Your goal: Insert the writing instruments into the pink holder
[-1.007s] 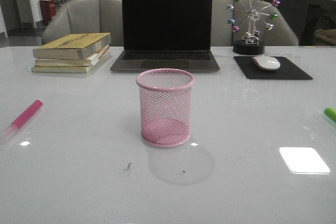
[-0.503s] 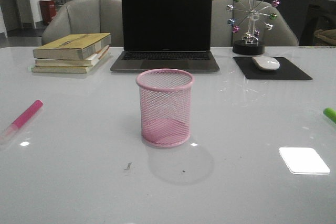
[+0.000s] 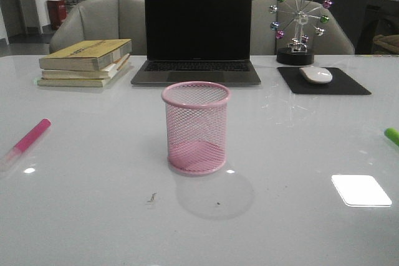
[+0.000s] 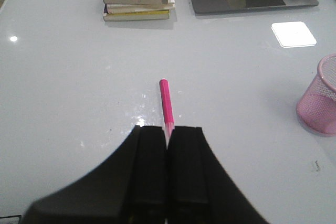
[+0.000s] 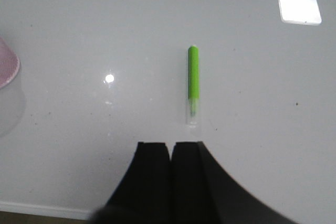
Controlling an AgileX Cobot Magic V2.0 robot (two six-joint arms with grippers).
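The pink holder (image 3: 196, 129) stands upright in the middle of the white table, and nothing shows inside it. The magenta marker (image 3: 30, 137) lies flat at the table's left side. Only the tip of the lime green marker (image 3: 391, 135) shows at the right edge. In the left wrist view my left gripper (image 4: 167, 129) is shut, and the magenta marker (image 4: 166, 103) lies just beyond its tips with its whitish end partly hidden. My right gripper (image 5: 170, 145) is shut too, with the green marker (image 5: 193, 80) lying a little ahead. Neither gripper shows in the front view.
At the back of the table are a stack of books (image 3: 86, 61) on the left, an open laptop (image 3: 197, 35) in the middle, and a mouse (image 3: 317, 74) on a black pad on the right. A ferris-wheel ornament (image 3: 299, 23) stands behind the pad.
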